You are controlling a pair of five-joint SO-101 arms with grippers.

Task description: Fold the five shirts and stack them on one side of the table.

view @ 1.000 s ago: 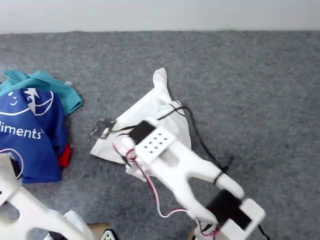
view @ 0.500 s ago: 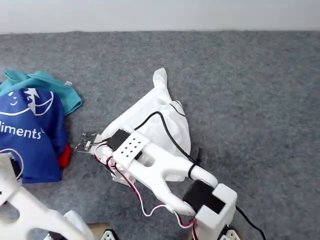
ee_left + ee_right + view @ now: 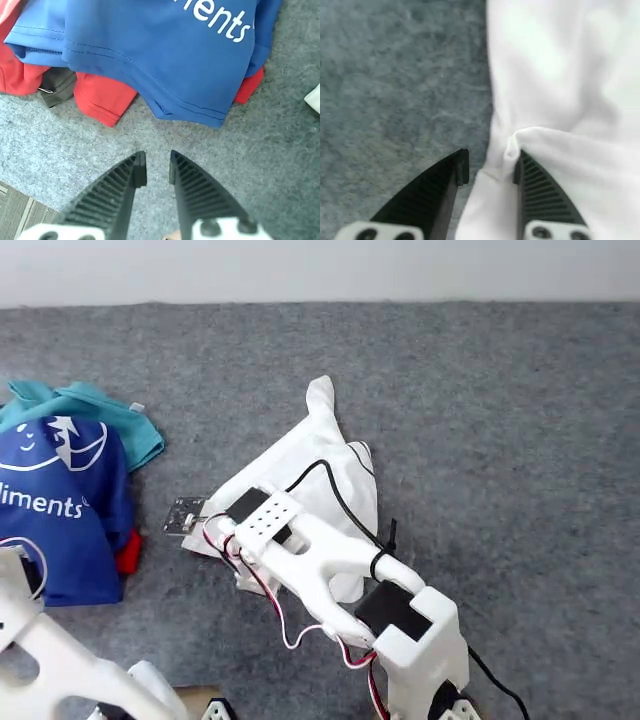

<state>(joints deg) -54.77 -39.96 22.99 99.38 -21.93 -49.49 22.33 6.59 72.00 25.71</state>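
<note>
From above, the white shirt [image 3: 325, 465] lies crumpled in the middle of the grey counter [image 3: 520, 420]. The right arm [image 3: 330, 560] stretches over it from the near edge. The right claw [image 3: 188, 517] sits at the shirt's edge on the side toward the pile. That pile is at the counter's left side: a blue shirt [image 3: 60, 500] on top, a teal shirt [image 3: 110, 415] showing behind it, and a red shirt [image 3: 127, 552] peeking out beside it. The left arm [image 3: 50, 660] is at the near left corner, next to the pile.

In the left wrist view, the left claw [image 3: 157, 169] hangs over bare counter just short of the blue shirt's hem. Its jaws are barely parted and hold nothing. Red cloth sticks out from under the blue in three places, and a dark scrap [image 3: 57, 87] lies against it. A sliver of white cloth shows at the frame's edge.

In the right wrist view, the right claw [image 3: 490, 167] is partly open, straddling the white shirt's border. One finger is over the grey counter and the other is over the cloth. A small raised fold of the shirt lies between them. The jaws have not closed on it.
</note>
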